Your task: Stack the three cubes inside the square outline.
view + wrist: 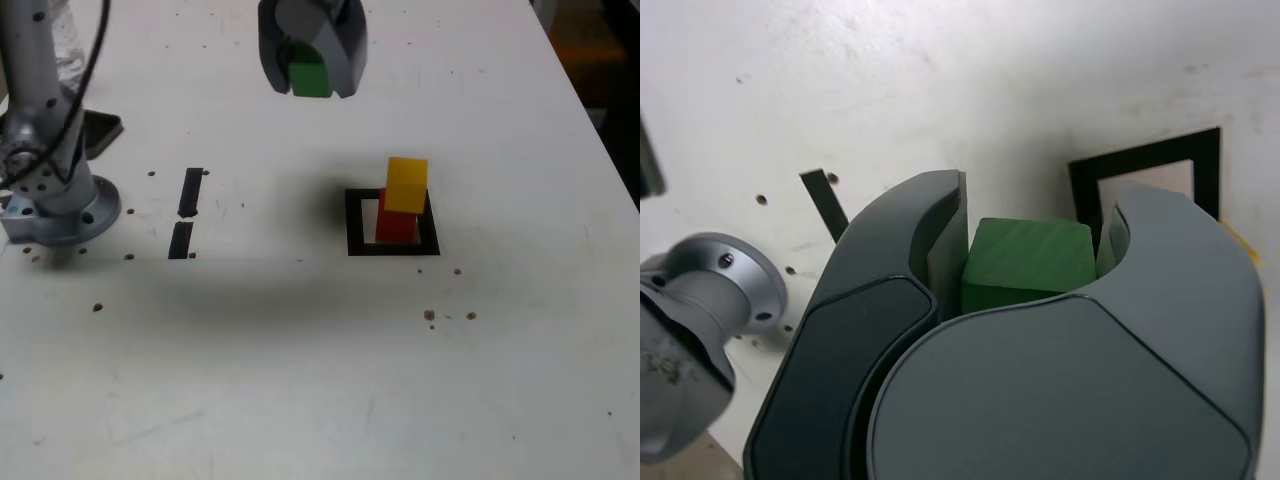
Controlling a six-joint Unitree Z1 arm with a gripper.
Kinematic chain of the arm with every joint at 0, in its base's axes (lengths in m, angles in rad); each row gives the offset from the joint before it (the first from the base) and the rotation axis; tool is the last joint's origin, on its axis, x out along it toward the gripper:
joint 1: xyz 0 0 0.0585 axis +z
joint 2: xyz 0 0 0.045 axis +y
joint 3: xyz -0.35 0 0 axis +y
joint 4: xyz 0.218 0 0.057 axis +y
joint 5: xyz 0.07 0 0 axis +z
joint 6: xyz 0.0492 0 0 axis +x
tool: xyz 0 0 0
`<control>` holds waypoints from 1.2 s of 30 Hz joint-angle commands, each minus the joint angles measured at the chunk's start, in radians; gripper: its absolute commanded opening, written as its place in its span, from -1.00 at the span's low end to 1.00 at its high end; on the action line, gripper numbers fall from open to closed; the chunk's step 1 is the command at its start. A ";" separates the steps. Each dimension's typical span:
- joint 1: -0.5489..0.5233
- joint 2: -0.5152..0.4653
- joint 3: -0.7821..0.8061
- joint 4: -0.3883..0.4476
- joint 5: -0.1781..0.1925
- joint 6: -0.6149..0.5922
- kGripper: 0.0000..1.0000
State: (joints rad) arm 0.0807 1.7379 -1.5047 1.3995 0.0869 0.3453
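I have two of the three cubes stacked. The red cube [394,226] sits inside the square outline [356,222], toward the side nearer the exterior view's right, and the yellow cube [406,184] rests on top of it. The yellow one looks slightly offset and turned against the red, overhanging a little toward the outline's far edge, but it seems to be seated.

The green cube [310,78] is the last piece. My hand [311,60] is clenched on it, one jaw on each side, and I carry it in the air, up and off to the exterior view's left of the outline, well apart from the stack. In the wrist view the green cube [1028,264] shows between the two dark jaws of the hand [1030,255], with a corner of the outline [1145,165] visible beyond it.

So I judge the job roughly two thirds done. What is left: bring the green cube over the yellow one, lower it squarely and let go. Given the yellow cube's offset, I think the top placement needs care so the stack does not tip.

Writing: I can read none. No brand, label or lettering shows on the cubes, the hand, the arm's base [60,205] or the white bench [300,380]. The two short tape strips [187,212], on the exterior view's left of the outline, are plain black.
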 commanded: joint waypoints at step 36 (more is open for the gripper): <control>-0.201 0.137 -0.317 0.223 -0.071 -0.299 -0.52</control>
State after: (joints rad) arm -0.1158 1.8710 -1.8158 1.6106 0.0156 0.0481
